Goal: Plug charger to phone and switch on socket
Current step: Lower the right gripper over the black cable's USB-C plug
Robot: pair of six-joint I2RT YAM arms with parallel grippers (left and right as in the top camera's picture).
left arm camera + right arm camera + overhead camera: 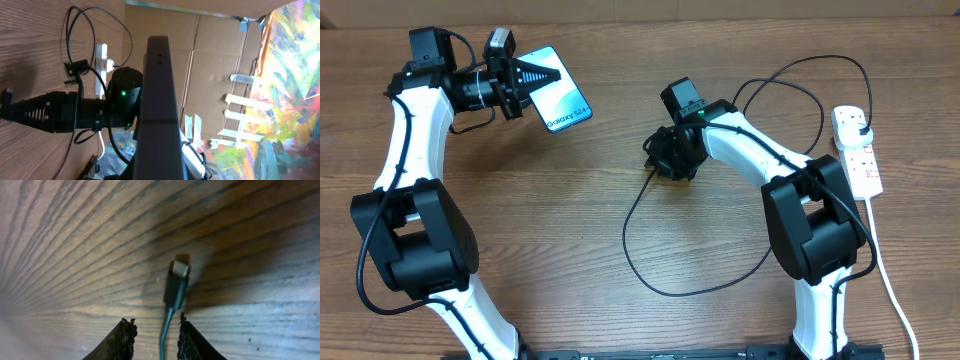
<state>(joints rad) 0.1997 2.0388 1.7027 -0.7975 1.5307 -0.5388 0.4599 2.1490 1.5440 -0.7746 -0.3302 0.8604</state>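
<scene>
- The right claw (155, 321) points down at the table (60, 240). Its jaws are part open, with one finger on each side of the charger (174, 289) cable. A gap shows beside the cable, so the claw straddles it without pinching.
- Just ahead of those fingertips lies the charger's connector tip (179, 270), its pale metal end pointing away from the claw. No lettering shows on it.
- Seen from above, the black cable leaves the right claw in a wide loop toward the near edge. Another run curls up and across to the white plug (860, 124), which is seated in the socket (861, 165).
- The socket is a white strip with red switch marks, lying at the right side of the table near the right arm. Its thick white cord (891, 290) trails toward the near edge. Any print on the socket is too small to read.
- The left claw (542, 78) is closed on the phone (565, 105), holding it over the far left of the table, well apart from the connector tip.
- The phone's light blue screen faces up and reads "Galaxy S24" near the end away from the claw.
</scene>
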